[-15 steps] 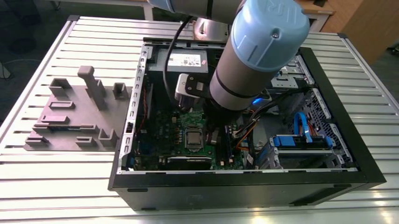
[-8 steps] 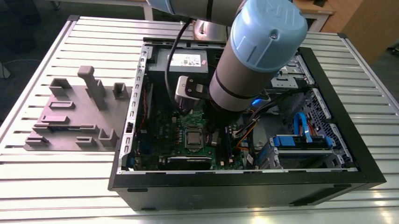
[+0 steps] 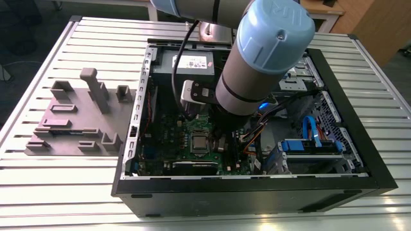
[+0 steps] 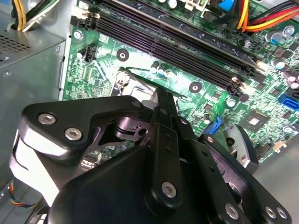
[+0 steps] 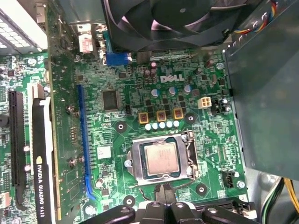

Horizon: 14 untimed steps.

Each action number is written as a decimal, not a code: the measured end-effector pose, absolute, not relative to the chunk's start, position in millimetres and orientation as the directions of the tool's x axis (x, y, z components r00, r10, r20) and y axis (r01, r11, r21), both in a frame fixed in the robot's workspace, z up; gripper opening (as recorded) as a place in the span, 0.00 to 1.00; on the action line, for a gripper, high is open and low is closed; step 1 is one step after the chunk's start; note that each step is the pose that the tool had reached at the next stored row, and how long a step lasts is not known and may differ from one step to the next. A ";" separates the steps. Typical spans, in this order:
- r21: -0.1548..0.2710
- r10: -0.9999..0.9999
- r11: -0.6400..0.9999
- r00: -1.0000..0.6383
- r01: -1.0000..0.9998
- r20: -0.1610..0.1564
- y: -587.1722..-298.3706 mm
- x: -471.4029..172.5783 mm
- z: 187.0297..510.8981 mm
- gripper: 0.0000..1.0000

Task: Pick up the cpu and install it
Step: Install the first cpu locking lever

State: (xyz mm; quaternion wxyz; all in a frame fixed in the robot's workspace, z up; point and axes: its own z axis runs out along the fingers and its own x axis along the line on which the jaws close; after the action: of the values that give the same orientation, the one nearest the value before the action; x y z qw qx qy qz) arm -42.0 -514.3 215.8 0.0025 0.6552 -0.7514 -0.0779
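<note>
The cpu (image 5: 160, 158) wears dull brushed metal; the motherboard (image 5: 117, 116) is glossy green; the tool (image 4: 159, 186) is matt black plastic.

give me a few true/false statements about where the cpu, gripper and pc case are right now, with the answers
1. The cpu lies in its socket frame on the green motherboard. True.
2. The gripper holds the cpu in the air. False: the cpu sits in the socket, in front of the gripper in the first wrist view.
3. The computer case lies open on a slatted table. True.
4. The grey fixture sits inside the case. False: it sits on the table, at the exterior view's left of the case.
</note>
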 end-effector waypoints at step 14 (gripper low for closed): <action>0.117 -0.992 0.083 -0.093 -0.990 -0.084 -514.3 -42.0 211.7 0.10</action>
State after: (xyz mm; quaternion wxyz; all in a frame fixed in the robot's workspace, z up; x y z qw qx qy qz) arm -42.0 -514.3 211.7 0.0087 0.6734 -0.7357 -0.0717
